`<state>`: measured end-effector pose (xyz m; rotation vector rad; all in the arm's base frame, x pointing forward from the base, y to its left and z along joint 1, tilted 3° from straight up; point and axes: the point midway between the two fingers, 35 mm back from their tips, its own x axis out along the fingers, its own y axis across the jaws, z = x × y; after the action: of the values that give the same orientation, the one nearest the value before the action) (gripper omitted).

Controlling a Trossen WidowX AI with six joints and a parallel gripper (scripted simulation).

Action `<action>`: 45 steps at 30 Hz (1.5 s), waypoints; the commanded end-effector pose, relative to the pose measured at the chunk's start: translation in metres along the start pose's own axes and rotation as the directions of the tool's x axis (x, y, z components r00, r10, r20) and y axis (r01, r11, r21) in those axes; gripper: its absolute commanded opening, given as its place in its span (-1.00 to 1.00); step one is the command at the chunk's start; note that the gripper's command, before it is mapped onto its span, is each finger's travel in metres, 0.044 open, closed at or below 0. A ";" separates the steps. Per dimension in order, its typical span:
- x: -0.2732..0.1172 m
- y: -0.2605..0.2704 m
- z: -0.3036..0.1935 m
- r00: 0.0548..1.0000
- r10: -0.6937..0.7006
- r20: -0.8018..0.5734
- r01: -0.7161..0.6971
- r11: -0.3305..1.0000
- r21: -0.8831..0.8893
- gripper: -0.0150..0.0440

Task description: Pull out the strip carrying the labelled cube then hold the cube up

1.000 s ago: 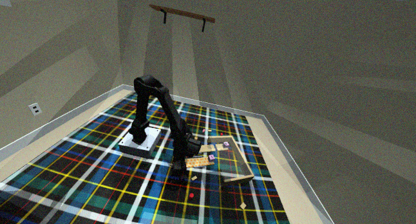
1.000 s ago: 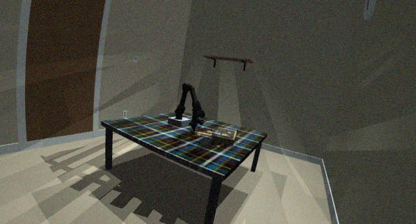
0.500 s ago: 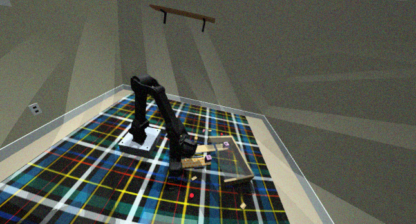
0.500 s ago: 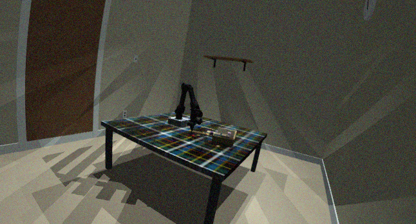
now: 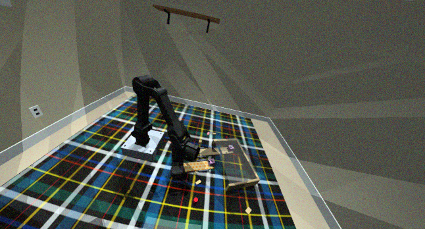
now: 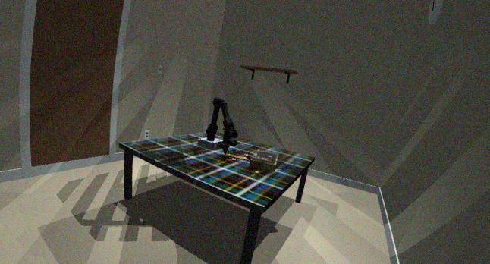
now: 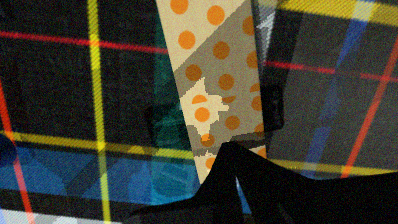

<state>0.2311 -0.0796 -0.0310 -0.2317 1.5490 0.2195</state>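
Note:
An orange-dotted tan strip [image 5: 197,166] [image 7: 215,60] lies on the plaid table [image 5: 82,187] [image 6: 212,174], reaching out from under a clear cover [image 5: 238,168]. A small purple cube [image 5: 211,161] sits on the strip's far end, just outside the cover's near edge. A second tan strip [image 5: 214,151] lies further back, with another purple cube [image 5: 231,147] under the cover. My gripper [image 5: 177,171] [image 6: 225,152] [image 7: 228,147] is shut, its tip down on the near end of the dotted strip. In the wrist view the dark fingers cover the strip's lower end.
The arm's grey base [image 5: 141,147] stands left of the strips. Small tan scraps [image 5: 198,181] [image 5: 248,210] and a red dot [image 5: 195,199] lie in front of the cover. The cover's wooden frame [image 5: 241,183] is at its near right.

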 end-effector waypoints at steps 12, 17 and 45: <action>0.005 0.003 -0.010 0.999 0.007 -0.032 -0.007 1.000 -0.001 -0.49; 0.005 0.003 -0.010 0.999 0.007 -0.032 -0.007 1.000 -0.001 -0.49; -0.042 0.004 0.049 1.000 0.008 -0.026 -0.010 0.995 -0.102 0.67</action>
<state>0.2647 -0.0650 0.0095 -0.3081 1.5696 0.3072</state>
